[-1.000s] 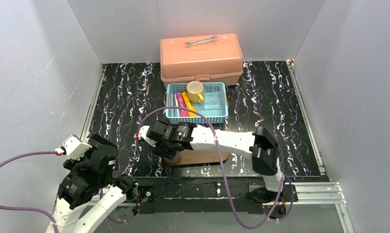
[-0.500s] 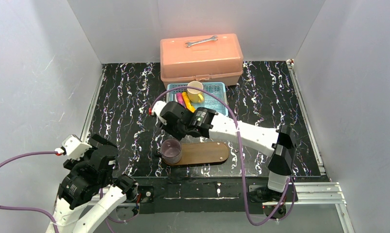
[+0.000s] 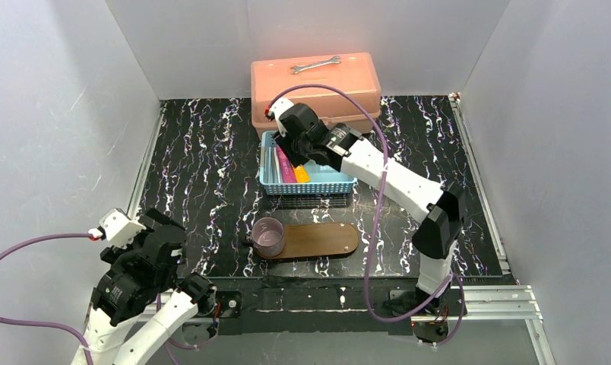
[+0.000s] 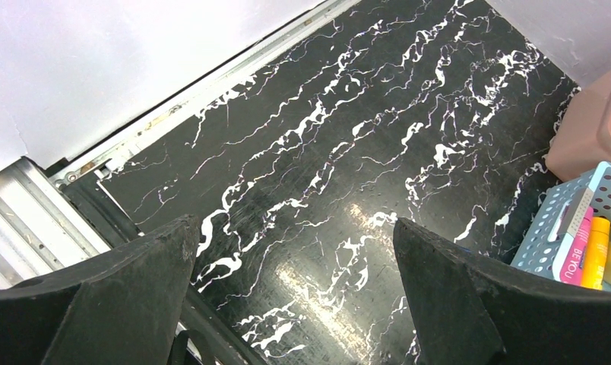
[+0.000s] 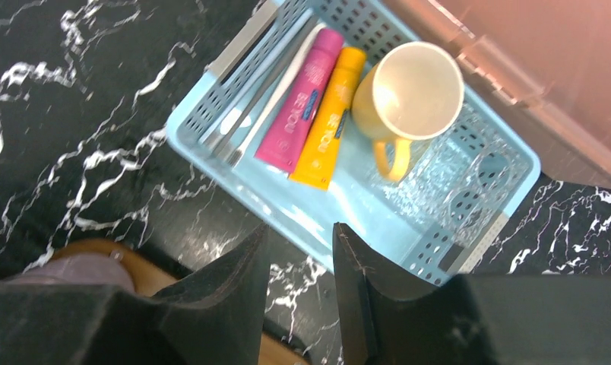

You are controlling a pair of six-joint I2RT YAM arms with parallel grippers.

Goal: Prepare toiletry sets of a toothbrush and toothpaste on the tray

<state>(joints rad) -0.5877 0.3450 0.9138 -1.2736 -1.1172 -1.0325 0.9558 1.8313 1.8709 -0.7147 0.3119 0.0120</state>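
Note:
The dark-brown tray [image 3: 321, 240] lies near the front with a purple cup [image 3: 268, 236] on its left end. The magenta-pink toothpaste [image 5: 299, 103] and the yellow toothpaste [image 5: 329, 122] lie side by side in the light-blue basket [image 5: 234, 176], with slim whitish toothbrushes [image 5: 261, 99] to their left. In the top view the tubes [image 3: 286, 165] show under the arm. My right gripper [image 5: 301, 232] hovers above the basket's near wall, narrowly open and empty; it also shows in the top view [image 3: 302, 144]. My left gripper [image 4: 293, 224] is wide open and empty at the front left [image 3: 162, 228].
A yellow mug [image 5: 409, 95] and a clear glass item [image 5: 470, 182] sit in the basket's right part. A salmon toolbox [image 3: 315, 95] with a steel wrench [image 3: 315, 66] on top stands right behind the basket. White walls close in three sides.
My right gripper left the purple cup standing on the tray's left end, then rose and swung back over the basket. The left arm has not moved.

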